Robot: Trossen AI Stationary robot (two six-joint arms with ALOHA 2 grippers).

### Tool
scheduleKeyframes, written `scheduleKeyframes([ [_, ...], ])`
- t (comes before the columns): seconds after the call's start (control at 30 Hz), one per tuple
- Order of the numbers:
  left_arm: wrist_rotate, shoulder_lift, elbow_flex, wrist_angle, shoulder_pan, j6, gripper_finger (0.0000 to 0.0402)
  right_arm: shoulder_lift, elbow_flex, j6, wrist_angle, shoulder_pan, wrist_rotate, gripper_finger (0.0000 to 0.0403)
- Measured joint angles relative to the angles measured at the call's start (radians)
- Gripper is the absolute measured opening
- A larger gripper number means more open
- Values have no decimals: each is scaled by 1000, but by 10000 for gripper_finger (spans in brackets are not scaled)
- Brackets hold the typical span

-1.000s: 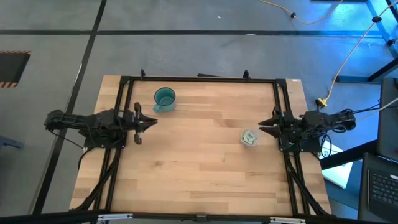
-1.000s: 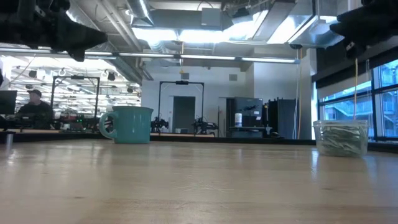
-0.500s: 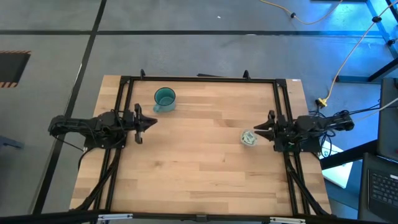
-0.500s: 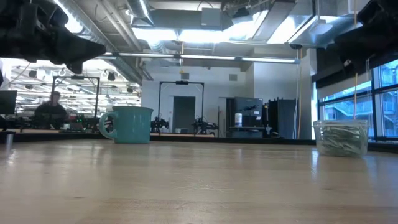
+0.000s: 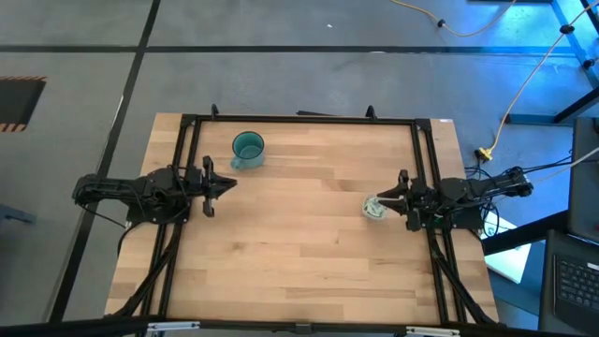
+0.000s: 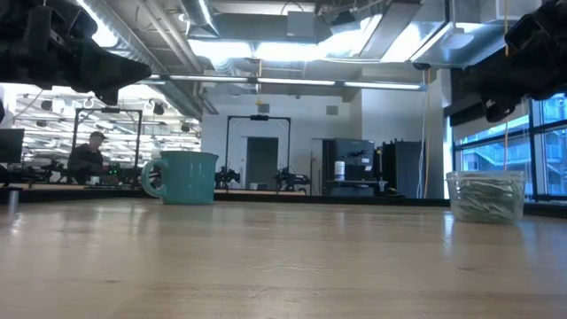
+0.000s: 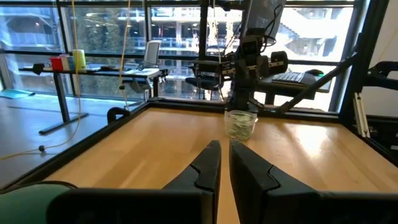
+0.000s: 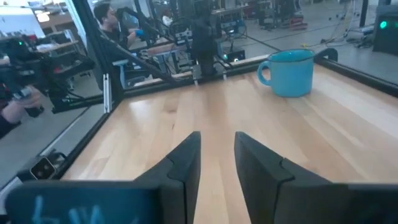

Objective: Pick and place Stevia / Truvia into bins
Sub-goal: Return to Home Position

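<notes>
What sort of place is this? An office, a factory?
Probably a robotics lab or workshop: two robot arms at a framed wooden table, exposed ceiling ducts overhead, and a person working in the background.

Table (image 5: 309, 234) pale wood, satin sheen; teal cup (image 5: 248, 147) glossy; clear plastic cup (image 5: 373, 210).

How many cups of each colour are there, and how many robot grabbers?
Teal cup: 1
Clear cup: 1, with sachets inside, too jumbled to count
Grippers: 2, the left gripper and the right gripper
Total: 4
</notes>
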Motion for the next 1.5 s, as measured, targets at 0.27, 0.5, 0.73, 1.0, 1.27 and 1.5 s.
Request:
scheduleKeyframes([
  [0.27,-3,0,0,0,0,69,27,-1,-1,-19,-2,0,0,102],
  [0.5,-2,0,0,3,0,71,27,0,-1,-17,-2,0,-1,102],
  [0.73,-1,0,0,3,0,71,27,0,-1,-21,-2,0,-1,102],
  [1.0,0,0,0,3,0,71,27,0,-1,-19,-2,0,-2,102],
  [1.27,0,0,0,3,0,71,27,1,-1,-19,-2,0,-2,102],
  [1.5,0,0,0,3,0,71,27,1,-1,-19,-2,0,-2,102],
])
